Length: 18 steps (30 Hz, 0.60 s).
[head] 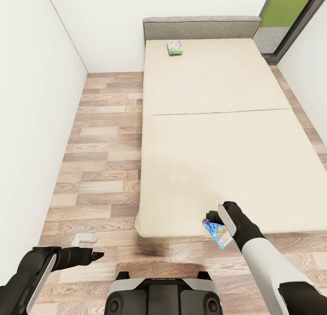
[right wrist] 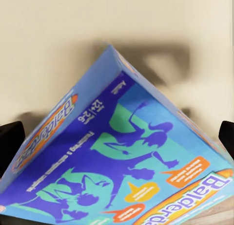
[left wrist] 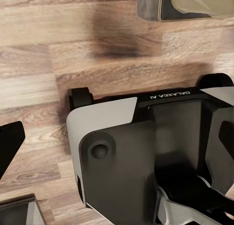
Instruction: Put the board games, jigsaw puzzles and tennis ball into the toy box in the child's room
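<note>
1. R jaws (head: 220, 225): shut on a blue game box (head: 218, 233), lifted just off the bed's (head: 218, 138) near edge. Box hangs tilted, gripped near one end.
2. Risk: off-centre hold, so box could pivot or slip out while driving; would drop to the floor (head: 104, 169).
3. L jaws (head: 93, 255): idle low over the floor, nothing held; how far open, can't tell.
4. 2nd game (head: 175, 47) sits far up by the headboard (head: 202, 29). Long reach; base may bump the bed frame.

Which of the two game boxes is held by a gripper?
The blue game box, held tilted in the right gripper by the bed's near edge; the green box lies near the headboard.
</note>
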{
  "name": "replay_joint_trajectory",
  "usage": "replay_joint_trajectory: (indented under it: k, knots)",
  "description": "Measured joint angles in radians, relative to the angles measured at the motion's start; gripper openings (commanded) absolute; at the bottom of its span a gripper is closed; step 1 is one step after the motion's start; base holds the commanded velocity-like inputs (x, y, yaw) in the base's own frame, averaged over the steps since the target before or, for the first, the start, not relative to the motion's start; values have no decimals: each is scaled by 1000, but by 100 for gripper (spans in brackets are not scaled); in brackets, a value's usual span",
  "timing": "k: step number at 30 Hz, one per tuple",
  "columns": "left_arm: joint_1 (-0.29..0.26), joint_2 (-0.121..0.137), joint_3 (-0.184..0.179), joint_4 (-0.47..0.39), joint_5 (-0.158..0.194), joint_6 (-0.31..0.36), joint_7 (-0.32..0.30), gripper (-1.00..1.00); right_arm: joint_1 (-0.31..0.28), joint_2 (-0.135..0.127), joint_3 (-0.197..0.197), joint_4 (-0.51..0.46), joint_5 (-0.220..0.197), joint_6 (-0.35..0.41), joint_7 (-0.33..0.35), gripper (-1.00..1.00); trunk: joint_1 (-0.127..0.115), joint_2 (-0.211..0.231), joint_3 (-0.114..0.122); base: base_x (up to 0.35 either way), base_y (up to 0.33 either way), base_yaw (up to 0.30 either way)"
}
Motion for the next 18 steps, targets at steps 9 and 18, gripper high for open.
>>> replay_joint_trajectory:
  k: [9, 18]
  knots:
    - [-1, 0, 0, 0, 0, 0, 0, 100, 0, -1, 0, 0, 0, -1, -1, 100, 0, 0, 0, -48, 0, 0]
    - [-1, 0, 1, 0, 0, 0, 0, 100, 0, -2, -2, -2, -1, -3, 0, 100, 0, 0, 3, -5, 0, 0]
